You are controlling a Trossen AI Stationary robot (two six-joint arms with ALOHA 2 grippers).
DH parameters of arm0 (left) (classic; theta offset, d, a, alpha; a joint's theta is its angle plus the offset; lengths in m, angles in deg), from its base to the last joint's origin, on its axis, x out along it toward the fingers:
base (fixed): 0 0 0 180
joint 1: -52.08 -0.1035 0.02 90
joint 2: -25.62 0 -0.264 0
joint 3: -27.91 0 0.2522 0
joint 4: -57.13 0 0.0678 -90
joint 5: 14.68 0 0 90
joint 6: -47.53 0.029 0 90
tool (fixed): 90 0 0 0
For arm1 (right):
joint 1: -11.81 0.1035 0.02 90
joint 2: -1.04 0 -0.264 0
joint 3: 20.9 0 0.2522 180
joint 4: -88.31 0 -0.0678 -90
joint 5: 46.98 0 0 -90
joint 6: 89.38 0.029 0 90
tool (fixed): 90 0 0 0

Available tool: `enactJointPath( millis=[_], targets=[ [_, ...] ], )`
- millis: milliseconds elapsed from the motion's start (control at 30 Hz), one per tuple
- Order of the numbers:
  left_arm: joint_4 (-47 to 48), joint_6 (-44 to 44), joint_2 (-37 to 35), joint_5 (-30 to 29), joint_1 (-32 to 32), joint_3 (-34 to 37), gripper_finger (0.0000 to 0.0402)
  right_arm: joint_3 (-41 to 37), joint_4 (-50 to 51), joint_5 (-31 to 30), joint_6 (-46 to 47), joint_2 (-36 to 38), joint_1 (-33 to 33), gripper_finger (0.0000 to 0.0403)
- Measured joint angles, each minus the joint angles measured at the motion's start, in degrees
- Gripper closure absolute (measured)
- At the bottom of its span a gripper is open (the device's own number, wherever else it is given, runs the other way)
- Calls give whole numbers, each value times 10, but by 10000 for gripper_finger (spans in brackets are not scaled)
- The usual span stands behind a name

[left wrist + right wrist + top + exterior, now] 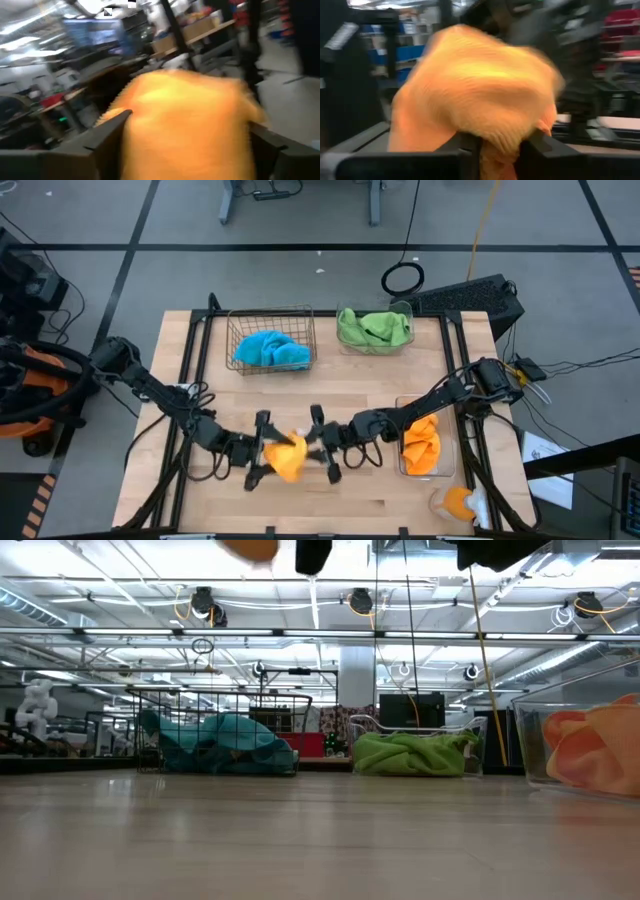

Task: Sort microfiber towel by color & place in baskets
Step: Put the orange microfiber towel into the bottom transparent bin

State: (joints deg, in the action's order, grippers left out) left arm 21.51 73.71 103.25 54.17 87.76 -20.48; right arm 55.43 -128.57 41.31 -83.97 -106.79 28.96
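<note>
I see my left gripper [262, 448] spread wide beside the orange towel [287, 456], which hangs above the bench [340, 500] near its front edge. My right gripper [322, 443] is pinched on that towel. Behind: wire basket [272, 340] with blue towel [268, 350], clear bin [375, 330] with green.

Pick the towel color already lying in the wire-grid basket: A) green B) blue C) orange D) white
B: the high view shows a blue towel bunched inside the wire-grid basket, with green and orange towels in the two clear bins.
</note>
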Motion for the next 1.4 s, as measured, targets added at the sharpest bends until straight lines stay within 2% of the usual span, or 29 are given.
enactJointPath(
  millis=[167,267,467,600,700,833,900,1000,1167,1400],
  targets=[
    [3,-18,1,4,18,0,64,0,1,-7,-7,0,-4,376],
    [3,-18,1,2,29,0,47,0,8,-1,-23,2,-4,389],
    [4,16,0,-77,52,0,41,0,23,-1,-31,14,-4,388],
    [6,43,0,-133,73,0,41,0,70,1,-33,37,-3,388],
    [6,61,-2,-202,91,0,41,0,130,1,-38,69,-3,388],
    [9,77,-11,-354,111,0,41,0,235,1,-33,128,-2,388],
    [20,76,-17,-402,117,1,41,0,300,-1,-22,162,-2,388],
    [33,73,-23,-409,122,1,41,0,393,-22,-1,212,-1,388],
    [34,68,-23,-408,121,1,41,0,557,-112,29,306,18,388],
    [39,56,-23,-404,115,1,41,0,762,-182,137,405,65,387]
  ],
)
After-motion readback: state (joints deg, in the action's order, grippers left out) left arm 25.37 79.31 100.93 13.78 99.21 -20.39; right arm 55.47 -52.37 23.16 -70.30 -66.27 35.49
